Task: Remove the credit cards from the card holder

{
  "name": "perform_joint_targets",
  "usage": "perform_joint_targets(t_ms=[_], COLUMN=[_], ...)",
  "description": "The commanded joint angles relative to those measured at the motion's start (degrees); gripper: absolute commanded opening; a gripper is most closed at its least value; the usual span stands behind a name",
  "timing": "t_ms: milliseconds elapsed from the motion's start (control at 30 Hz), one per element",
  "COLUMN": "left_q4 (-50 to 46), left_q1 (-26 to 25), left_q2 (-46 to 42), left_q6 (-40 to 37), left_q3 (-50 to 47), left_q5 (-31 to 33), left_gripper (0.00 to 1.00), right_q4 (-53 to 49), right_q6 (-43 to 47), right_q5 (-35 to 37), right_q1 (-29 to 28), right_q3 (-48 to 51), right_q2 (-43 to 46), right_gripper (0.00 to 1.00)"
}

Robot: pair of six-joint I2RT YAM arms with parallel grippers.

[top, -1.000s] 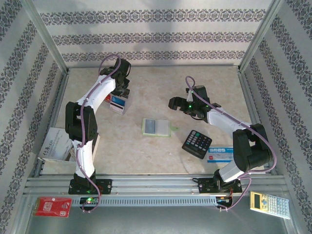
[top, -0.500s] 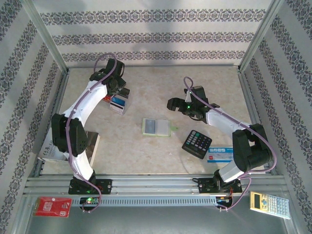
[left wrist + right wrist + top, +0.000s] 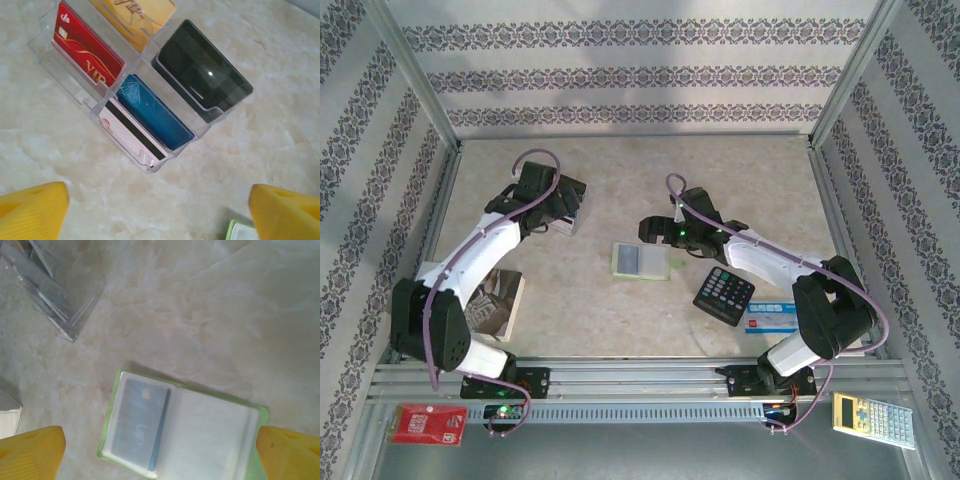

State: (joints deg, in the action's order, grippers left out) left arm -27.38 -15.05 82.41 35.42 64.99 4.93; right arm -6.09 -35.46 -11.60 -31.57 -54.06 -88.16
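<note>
Card holder [image 3: 210,434] lies open on the table [image 3: 200,315], one grey-blue card [image 3: 140,422] tucked in one pocket. Right gripper [image 3: 160,455] hovers over it, fingers spread, empty; left gripper [image 3: 160,212] likewise, over the clear card rack [image 3: 75,82]. Risk: the unpinned holder lifts or slides with the card.

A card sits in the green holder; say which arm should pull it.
Right. The right jaws stand open over the open card holder, a card lying in its pocket. The left jaws hang open over the clear rack.
</note>
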Motion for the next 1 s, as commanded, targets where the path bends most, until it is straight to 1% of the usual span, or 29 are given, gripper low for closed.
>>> perform_joint_targets(t_ms=[0, 100, 267, 467, 767, 867, 967], left_q4=[7.0, 7.5, 7.1, 8.6, 9.7, 9.9, 9.3], left_q1=[-0.3, 0.0, 0.2, 1.0, 2.1, 2.6, 3.8], left_q2=[-4.2, -6.2, -10.1, -14.2, -13.8, -13.4, -12.5], left_q6=[-7.3, -9.0, -10.4, -11.7, -10.7, -10.2, -8.8], left_q3=[-4.0, -6.5, -9.7, -12.6, -13.4, -13.6, -12.8], left_q5=[-2.2, -3.3, -2.1, -3.9, -7.5, -9.0, -13.0], left_gripper=[0.99, 1.00, 1.00, 1.00, 1.00, 1.00, 1.00], right_q4=[-1.7, -2.6, -5.9, -10.4, -19.8, -21.3, -22.0], right_q6=[-2.3, -3.7, -4.7, -5.4, -4.6, -5.0, -4.7], right_q5=[4.8, 6.9, 10.6, 14.2, 18.6, 19.6, 18.9], right_q1=[-2.5, -4.6, -8.2, -11.8, -14.7, -14.7, -14.6], right_q3=[0.4, 0.0, -2.3, -5.5, -18.3, -19.6, -20.0], right_q2=[0.7, -0.2, -3.0, -7.5, -19.0, -21.1, -22.8], right_gripper=[0.97, 0.96, 0.93, 0.90, 0.84, 0.84, 0.83])
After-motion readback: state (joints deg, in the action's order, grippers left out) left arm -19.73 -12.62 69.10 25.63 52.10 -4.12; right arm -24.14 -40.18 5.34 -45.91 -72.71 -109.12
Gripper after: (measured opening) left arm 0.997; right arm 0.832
